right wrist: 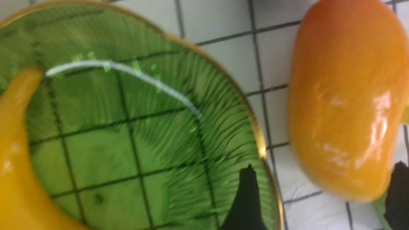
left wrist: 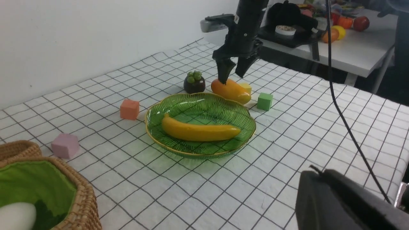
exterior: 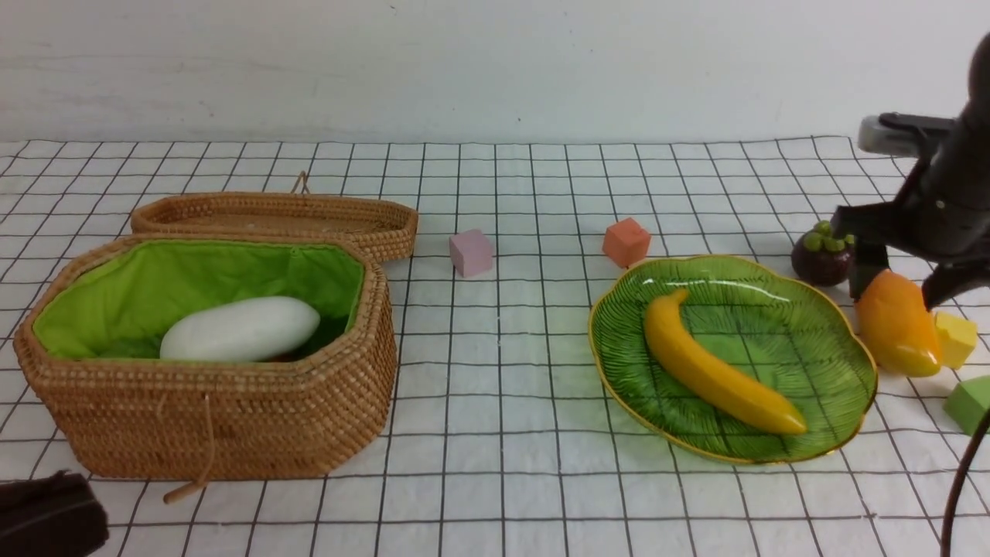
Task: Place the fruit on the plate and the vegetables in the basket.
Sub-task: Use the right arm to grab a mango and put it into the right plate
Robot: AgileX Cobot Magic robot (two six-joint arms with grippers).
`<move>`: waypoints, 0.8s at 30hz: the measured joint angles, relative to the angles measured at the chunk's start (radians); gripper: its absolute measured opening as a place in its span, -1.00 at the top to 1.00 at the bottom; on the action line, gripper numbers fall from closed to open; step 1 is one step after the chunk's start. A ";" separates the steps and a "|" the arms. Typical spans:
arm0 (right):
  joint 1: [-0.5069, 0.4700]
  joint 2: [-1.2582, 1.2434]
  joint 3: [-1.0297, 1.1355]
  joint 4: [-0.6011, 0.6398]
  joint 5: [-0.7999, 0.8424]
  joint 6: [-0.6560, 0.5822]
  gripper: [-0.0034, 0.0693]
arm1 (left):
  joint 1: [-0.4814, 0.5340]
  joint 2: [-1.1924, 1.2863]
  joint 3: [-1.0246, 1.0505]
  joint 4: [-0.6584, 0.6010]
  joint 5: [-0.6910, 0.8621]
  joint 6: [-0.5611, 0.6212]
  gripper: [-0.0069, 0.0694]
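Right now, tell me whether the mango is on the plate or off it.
Off. The mango lies on the checked cloth just outside the plate's gold rim; only the banana is on the plate.

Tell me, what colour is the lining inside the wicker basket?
The basket's cloth lining is bright green, clearest in the front view.

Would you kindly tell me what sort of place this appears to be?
Probably a robotics lab test bench: a gridded cloth carrying toy produce like the banana, and a side table stacked with more props.
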 joint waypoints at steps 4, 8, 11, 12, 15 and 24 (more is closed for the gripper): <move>-0.052 0.048 0.000 0.024 -0.106 0.000 -0.68 | 0.000 0.048 0.000 0.004 -0.002 0.000 0.85; -0.067 0.071 0.000 0.007 -0.195 0.000 -0.77 | 0.000 0.058 0.000 0.005 -0.004 0.000 0.85; -0.074 0.097 0.000 -0.024 -0.257 0.000 -0.81 | 0.000 0.058 0.000 0.005 -0.005 0.000 0.85; -0.074 0.106 0.000 -0.034 -0.269 0.000 -0.81 | 0.000 0.058 0.000 0.005 -0.005 0.000 0.85; -0.074 0.151 -0.009 -0.057 -0.280 0.000 -0.81 | 0.000 0.058 0.000 0.005 -0.005 0.000 0.85; -0.074 0.219 -0.023 -0.064 -0.318 -0.003 -0.58 | 0.000 0.058 0.000 0.005 -0.005 0.000 0.85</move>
